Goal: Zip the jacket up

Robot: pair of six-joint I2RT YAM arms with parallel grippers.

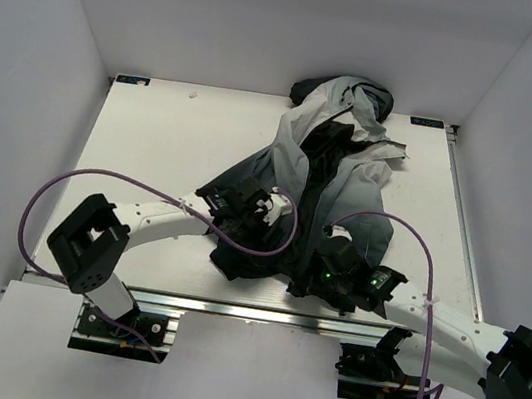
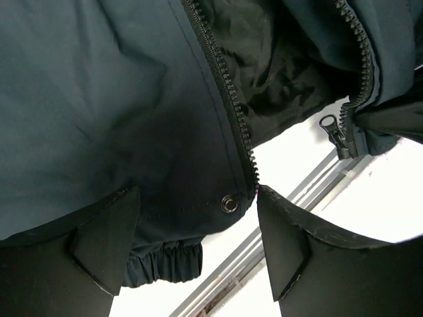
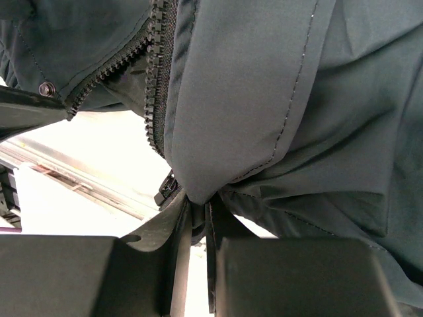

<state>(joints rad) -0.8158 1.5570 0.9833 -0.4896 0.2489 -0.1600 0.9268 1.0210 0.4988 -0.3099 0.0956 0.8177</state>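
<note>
- At the near edge of the table [image 1: 165, 133], the jacket [image 1: 338, 160] lies with its dark hem toward the two arms and its pale part at the far side. The front is open and not yet zipped.
- The left gripper [image 2: 197, 218] has its jaws wide apart. The hem corner of one front panel, with its snap button [image 2: 229, 203], sits in the gap between them. I cannot tell whether either finger touches the cloth.
- The row of teeth [image 2: 225, 92] on this panel runs away from the jaws along the panel edge. Its bottom end stops just at the gap, close to the right finger.
- The right gripper [image 3: 198, 218] is closed and pinches a fold of the other panel. The slider [image 2: 332, 132] hangs just beside that pinch, at the bottom of the second row.
- In the left wrist view the slider lies to the right of the free bottom end, apart from it, with bright table showing between.
- My judgement: the coming move depends on this gap. The left arm is nearer to the free end and should grip there, then bring that end sideways into the slider, which the right arm keeps steady.
</note>
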